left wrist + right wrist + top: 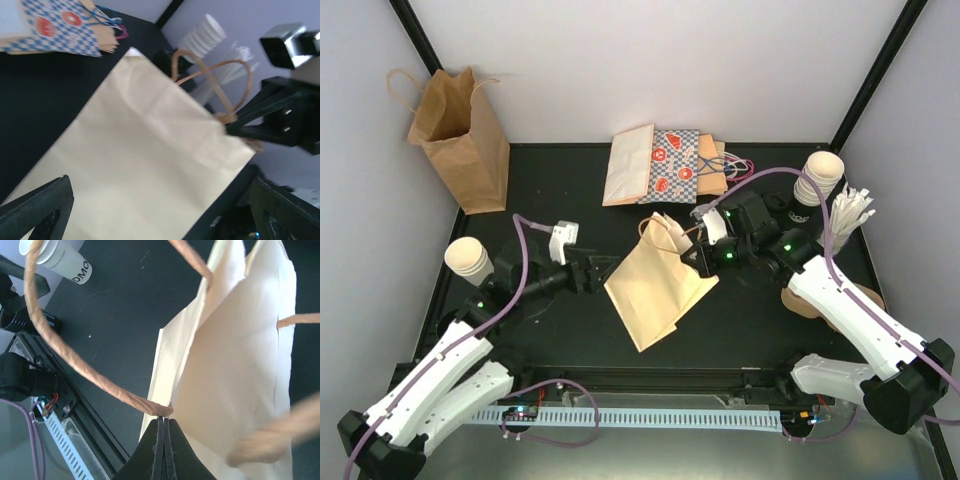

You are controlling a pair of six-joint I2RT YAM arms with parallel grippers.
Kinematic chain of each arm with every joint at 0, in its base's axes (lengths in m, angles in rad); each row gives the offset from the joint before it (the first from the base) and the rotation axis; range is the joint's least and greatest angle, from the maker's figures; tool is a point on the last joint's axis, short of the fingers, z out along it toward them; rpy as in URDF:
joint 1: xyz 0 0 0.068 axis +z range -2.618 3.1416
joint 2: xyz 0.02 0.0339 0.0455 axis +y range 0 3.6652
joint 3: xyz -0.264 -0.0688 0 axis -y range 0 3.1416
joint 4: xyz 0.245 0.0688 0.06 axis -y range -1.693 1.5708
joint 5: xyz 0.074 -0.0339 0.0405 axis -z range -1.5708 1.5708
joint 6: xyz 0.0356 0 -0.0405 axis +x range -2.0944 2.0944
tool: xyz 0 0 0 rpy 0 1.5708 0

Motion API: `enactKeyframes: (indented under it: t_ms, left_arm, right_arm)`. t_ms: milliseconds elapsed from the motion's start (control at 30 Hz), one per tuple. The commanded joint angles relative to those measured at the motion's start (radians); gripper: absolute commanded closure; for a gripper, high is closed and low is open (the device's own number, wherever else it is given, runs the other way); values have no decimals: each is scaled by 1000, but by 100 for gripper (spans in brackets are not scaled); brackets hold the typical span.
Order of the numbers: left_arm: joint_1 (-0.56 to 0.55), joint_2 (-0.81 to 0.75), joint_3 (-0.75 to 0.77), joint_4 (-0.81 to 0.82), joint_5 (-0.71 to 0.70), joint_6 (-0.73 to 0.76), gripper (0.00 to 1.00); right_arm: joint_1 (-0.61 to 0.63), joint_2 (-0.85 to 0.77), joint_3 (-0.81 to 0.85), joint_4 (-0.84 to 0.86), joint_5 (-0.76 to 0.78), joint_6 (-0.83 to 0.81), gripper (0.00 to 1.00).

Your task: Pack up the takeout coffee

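So the right pincer [164,426] is clenched on the cream bag's [655,290] top edge, right where a handle [75,365] joins. The bag hangs at a slant over the middle of the desk [560,190]. The left pincer [603,273] hangs wide open just beside the bag. Coffee cups: left stack [468,258] at the left edge, right stack [819,178] at the far right corner.

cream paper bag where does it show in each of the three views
Top external: cream paper bag hangs in the centre.
Left wrist: bag fills the middle.
Right wrist: bag fills the right half.
Shared landmark: right end effector pinching its top edge.
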Motion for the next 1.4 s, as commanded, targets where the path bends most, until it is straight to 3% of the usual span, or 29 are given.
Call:
enactKeyframes:
  t_ms: [0,167,367,600,700,833,967,1000,1100,1200,1367]
  left_arm:
    - [-18,76,90,151,167,-215,1]
    - [-62,172,173,115,131,-335,1]
    - [-130,218,178,187,45,-431,2]
    - [-146,261,161,178,-52,-497,12]
    - [-146,272,137,227,-61,-513,23]
    - [-145,291,138,227,-91,-493,47]
    - [-146,276,126,192,-183,-453,95]
    - [-145,267,124,174,-211,-440,98]
    - [-143,235,115,136,-284,-397,98]
    - [-141,194,110,88,-352,-356,98]
    - [-137,107,94,5,-444,-286,98]
  right_arm:
    - [34,1,0,32,25,-25,98]
    - [63,13,6,42,50,-28,98]
    - [96,32,20,45,82,-28,98]
    - [133,27,27,55,89,-40,98]
    - [145,24,22,60,89,-56,98]
    - [154,16,-7,92,82,-67,98]
    - [154,11,-63,172,76,-68,98]
    - [154,10,-76,198,79,-67,97]
    - [154,-2,-129,285,93,-60,85]
    - [154,-27,-195,386,121,-51,54]
    - [154,-48,-318,614,214,1,19]
